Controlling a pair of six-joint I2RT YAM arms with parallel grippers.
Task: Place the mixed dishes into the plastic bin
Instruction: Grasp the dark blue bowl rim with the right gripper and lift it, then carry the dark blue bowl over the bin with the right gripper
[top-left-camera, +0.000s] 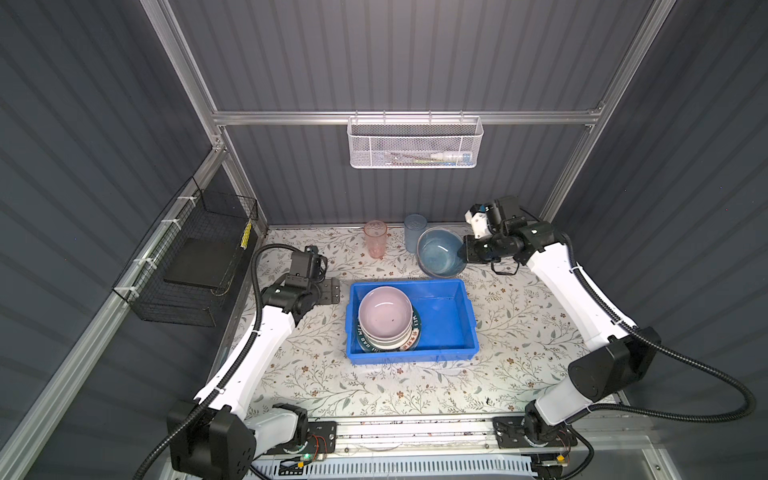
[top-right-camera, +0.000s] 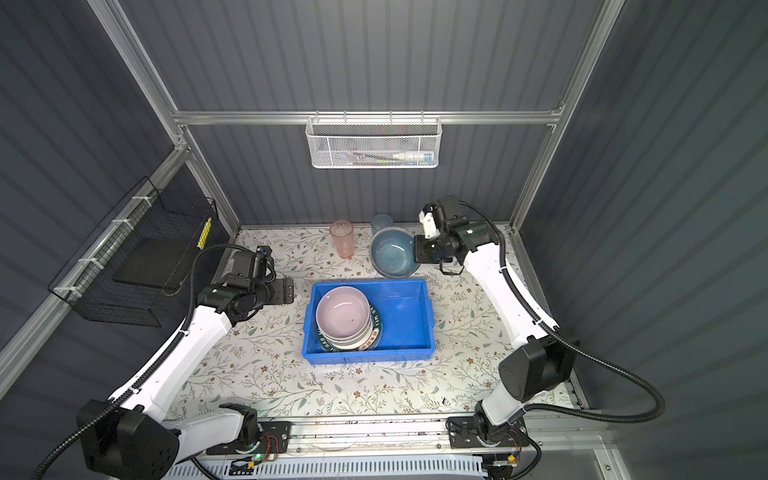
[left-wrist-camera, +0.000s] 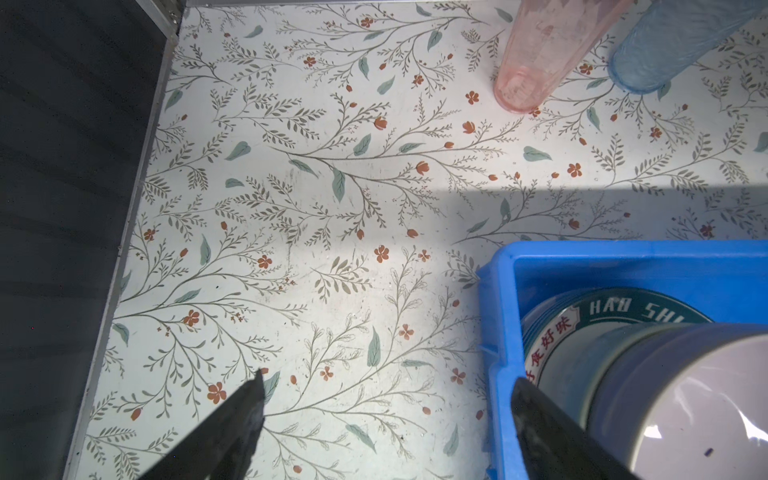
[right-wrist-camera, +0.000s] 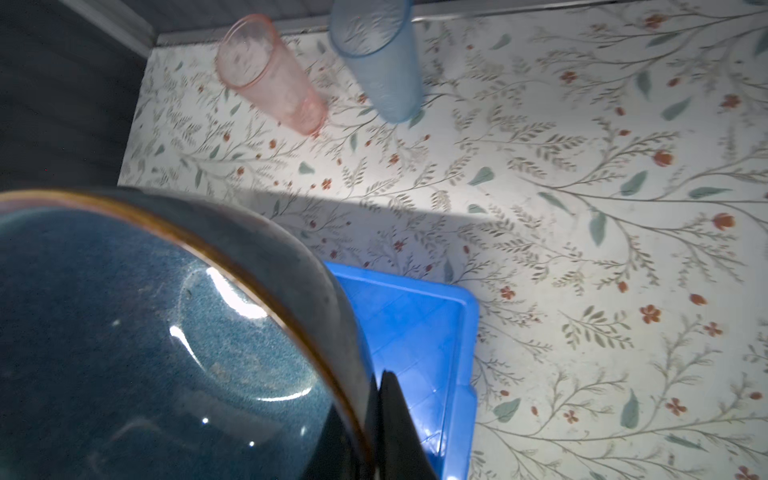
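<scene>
Top views: right pincer (top-left-camera: 462, 252) clamps dark-blue bowl (top-left-camera: 439, 254) behind bin (top-left-camera: 409, 283) edge; left pincer (top-left-camera: 335, 291) spread.

plates (top-left-camera: 366, 343) mostly hidden under lilac bowl (top-left-camera: 384, 309), mesh basket (top-left-camera: 360, 141) contents too small to tell

Two high overhead views, two close wrist views; plastic bin (top-left-camera: 415, 354) common.

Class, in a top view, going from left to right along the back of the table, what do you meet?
pink tumbler → blue tumbler → dark-blue bowl → right gripper, shut on that bowl's rim
</scene>
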